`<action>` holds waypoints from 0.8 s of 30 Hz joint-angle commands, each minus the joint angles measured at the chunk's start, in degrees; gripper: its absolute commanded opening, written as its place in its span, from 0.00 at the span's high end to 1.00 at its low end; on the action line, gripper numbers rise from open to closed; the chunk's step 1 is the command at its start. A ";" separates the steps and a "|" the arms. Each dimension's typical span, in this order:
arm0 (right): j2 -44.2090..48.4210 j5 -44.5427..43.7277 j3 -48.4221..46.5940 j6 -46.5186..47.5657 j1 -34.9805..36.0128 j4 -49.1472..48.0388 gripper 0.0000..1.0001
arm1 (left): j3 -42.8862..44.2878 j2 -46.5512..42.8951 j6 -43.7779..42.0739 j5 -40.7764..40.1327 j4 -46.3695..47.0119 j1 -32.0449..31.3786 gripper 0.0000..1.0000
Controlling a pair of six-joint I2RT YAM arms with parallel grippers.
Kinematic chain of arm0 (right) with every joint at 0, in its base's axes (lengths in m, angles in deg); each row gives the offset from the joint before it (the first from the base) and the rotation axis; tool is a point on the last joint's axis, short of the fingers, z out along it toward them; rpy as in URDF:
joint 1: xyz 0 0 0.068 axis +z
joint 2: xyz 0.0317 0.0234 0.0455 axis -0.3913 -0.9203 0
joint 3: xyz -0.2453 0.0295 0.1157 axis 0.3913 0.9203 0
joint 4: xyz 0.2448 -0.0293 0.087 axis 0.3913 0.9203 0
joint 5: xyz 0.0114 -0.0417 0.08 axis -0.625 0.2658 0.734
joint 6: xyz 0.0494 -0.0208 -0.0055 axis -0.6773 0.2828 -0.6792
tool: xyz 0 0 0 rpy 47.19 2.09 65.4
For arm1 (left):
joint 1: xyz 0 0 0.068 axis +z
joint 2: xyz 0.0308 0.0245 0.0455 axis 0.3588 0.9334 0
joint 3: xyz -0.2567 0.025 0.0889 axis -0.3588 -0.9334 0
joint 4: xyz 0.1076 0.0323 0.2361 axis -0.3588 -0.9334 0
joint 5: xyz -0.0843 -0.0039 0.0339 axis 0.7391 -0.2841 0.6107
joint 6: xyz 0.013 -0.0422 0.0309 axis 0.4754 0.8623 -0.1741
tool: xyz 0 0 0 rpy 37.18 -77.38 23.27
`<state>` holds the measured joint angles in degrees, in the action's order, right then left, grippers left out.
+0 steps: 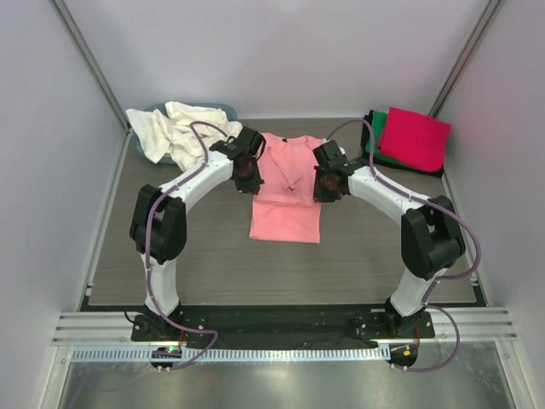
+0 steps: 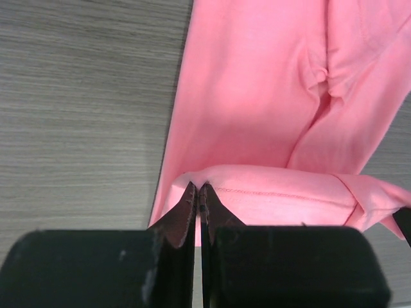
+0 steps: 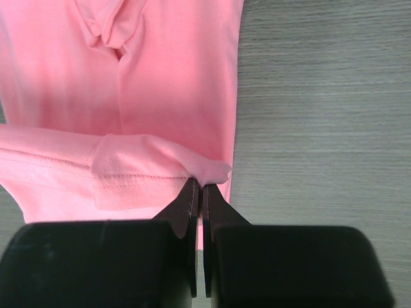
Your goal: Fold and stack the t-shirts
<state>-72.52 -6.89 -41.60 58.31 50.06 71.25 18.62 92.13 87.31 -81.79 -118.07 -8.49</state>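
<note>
1. The pink shirt point(image 1: 285, 200) lies flat on the worktop point(image 1: 213, 264), about midway between the two arms, collar at the far end and sleeves folded in over the chest
2. The left gripper point(image 1: 249, 177) sits at the pink shirt's left edge, roughly halfway along its length; its fingers are pressed together on a lifted bit of the cloth, with only a thin sliver of pink showing between the tips in the left wrist view
3. The right gripper point(image 1: 326, 186) sits at the pink shirt's right edge, level with the left one; it too is pinched tight on the cloth, holding a corner that carries a stitched hem
4. Between the two grippers a band of the pink shirt is raised and doubled over the layer below it, and the hem stitching runs along this band in both wrist views
5. The pink shirt's near end lies smooth and square on the worktop
6. Far and to the left of the pink shirt, crumpled cream shirts point(image 1: 174, 132) spill out of a tub point(image 1: 223, 111)
7. Far and to the right of the pink shirt, well apart from it, a folded magenta shirt point(image 1: 415, 136) lies on top of a green shirt point(image 1: 375, 141), whose edge shows on the side facing the pink shirt
</note>
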 commanded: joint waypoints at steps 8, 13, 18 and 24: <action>-8.17 3.35 -8.32 2.21 -2.59 -2.11 0.92 | 9.62 11.04 -3.97 3.52 -1.41 3.67 0.87; -18.16 1.43 -27.44 3.61 -5.75 6.74 0.18 | 34.80 22.21 -5.29 9.76 -12.99 8.85 0.43; -20.06 2.82 -45.88 4.41 -6.02 16.70 0.18 | 47.97 20.84 -6.18 9.24 -22.00 10.09 0.38; -3.45 12.57 -15.32 0.81 -4.35 2.23 0.20 | 11.33 -1.57 -4.86 11.61 -5.92 9.66 0.34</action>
<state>-82.45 -0.61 -67.37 61.08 44.42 76.82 38.75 98.38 82.66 -73.35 -128.74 2.57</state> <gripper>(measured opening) 0.806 0.654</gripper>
